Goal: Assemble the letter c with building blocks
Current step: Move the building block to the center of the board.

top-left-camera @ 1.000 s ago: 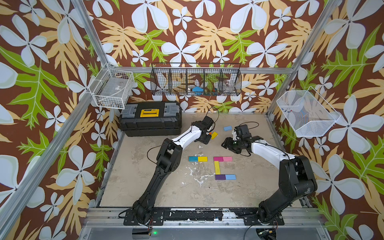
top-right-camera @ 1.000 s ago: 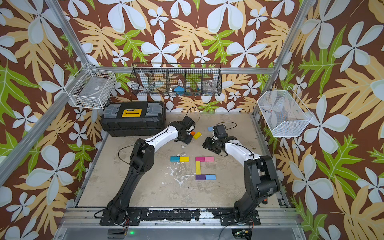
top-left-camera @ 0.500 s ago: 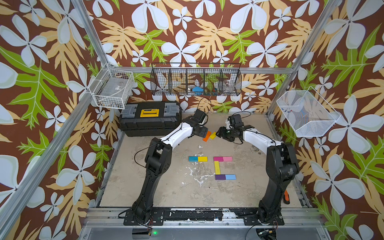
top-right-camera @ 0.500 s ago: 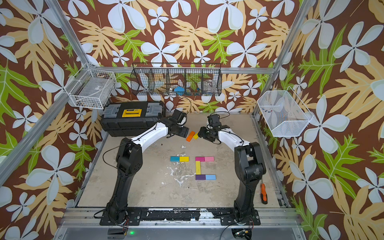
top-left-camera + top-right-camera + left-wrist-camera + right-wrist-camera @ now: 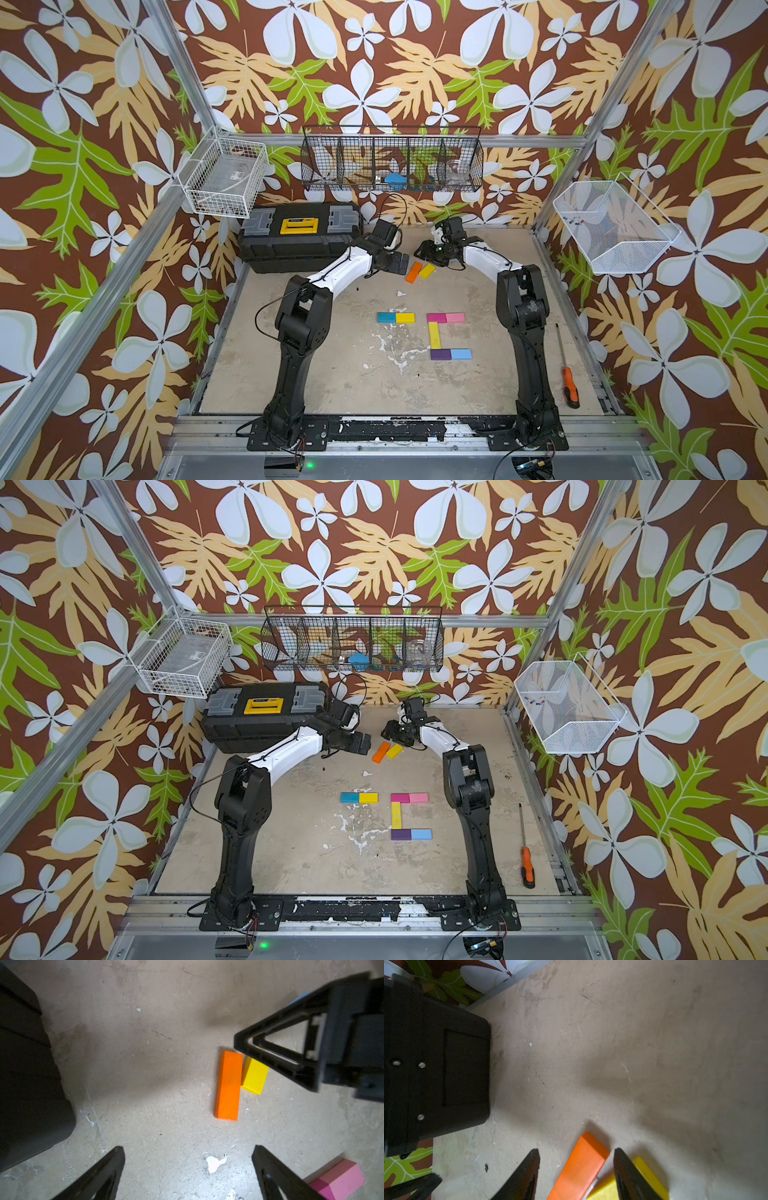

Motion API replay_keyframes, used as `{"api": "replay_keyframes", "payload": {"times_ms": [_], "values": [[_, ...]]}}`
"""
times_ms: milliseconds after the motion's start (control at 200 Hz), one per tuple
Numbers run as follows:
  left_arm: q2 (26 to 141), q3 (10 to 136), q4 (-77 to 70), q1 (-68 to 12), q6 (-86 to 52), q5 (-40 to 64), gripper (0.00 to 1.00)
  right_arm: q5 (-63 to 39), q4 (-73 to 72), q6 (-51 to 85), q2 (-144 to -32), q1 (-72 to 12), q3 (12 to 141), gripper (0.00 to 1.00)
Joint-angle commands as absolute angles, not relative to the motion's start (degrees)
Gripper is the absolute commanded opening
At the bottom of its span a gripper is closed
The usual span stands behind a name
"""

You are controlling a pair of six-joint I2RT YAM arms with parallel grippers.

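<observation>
— Blocks: where have they got to?
— Five sit mid-bench as a squared C. Magenta and pink touch along the far edge. A long yellow runs down the left-arm side. Purple and blue close the near edge.
— The others?
— Teal and yellow lie end to end, just beside the C but apart from it. Further back, an orange block and a stray yellow lie slanted, long sides touching, between the two arms' tips.
— Are the tools holding anything?
— No. The left tool is released, jaws wide with bare bench between them, near the orange block. The right tool is parted too, hanging over that pair's far ends. The orange end shows between its jaws with a gap on one side, so nothing is clenched.
— Anything else about?
— A screwdriver by the right arm, and a toolbox at the back.
</observation>
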State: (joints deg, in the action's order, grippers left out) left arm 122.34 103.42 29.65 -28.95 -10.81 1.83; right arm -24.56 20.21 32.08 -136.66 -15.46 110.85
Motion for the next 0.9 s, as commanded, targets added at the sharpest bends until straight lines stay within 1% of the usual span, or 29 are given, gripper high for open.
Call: {"api": "replay_keyframes", "payload": {"times_ms": [0,145,380,561,891], "values": [[121.73,103.66,28.43,-28.33,-11.33,2.94,1.0,-26.52,22.93,30.72,-138.93,-15.53,113.88,0.59],[122.22,104.39,28.82,-27.86,-11.6,3.42,1.0,-27.39,24.35,29.87,-140.69,-15.49,116.11,0.56],[123.19,105.82,30.63,-27.86,-9.87,3.55,1.0,-33.49,28.25,28.66,-143.27,-15.76,120.41,0.55],[122.71,105.35,31.41,-27.77,-8.79,2.97,1.0,-35.89,30.52,27.89,-143.23,-16.39,120.52,0.54],[122.08,103.42,31.64,-27.77,-7.65,4.27,1.0,-36.65,34.85,25.01,-141.29,-18.62,118.17,0.54]]}}
